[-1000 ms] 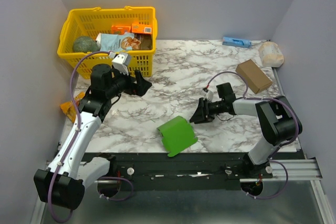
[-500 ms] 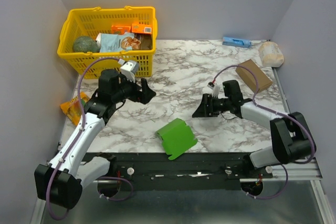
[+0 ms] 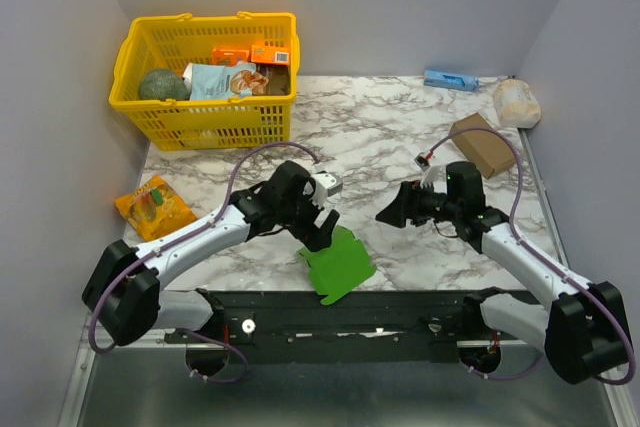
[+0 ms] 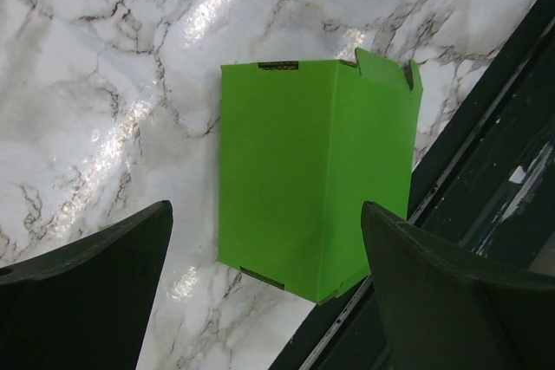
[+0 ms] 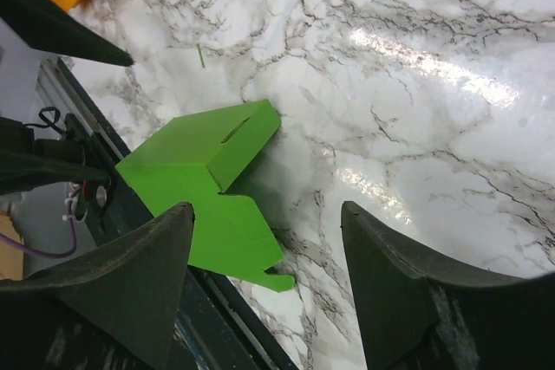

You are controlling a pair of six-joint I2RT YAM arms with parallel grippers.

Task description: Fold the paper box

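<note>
The bright green paper box lies on the marble table at its near edge, partly folded with a flap reaching over the black rail. My left gripper is open just above and left of it; in the left wrist view the box sits between the spread fingers. My right gripper is open, to the right of the box and apart from it. The right wrist view shows the box ahead of its fingers, with its flap pointing toward me.
A yellow basket full of groceries stands at the back left. An orange packet lies at the left edge. A brown cardboard box, a pale bag and a blue item sit at the back right. The black rail borders the table's near edge.
My left arm has swung from near the basket down and right to the green box. My right gripper has moved a little right and up. The box has hardly moved.
</note>
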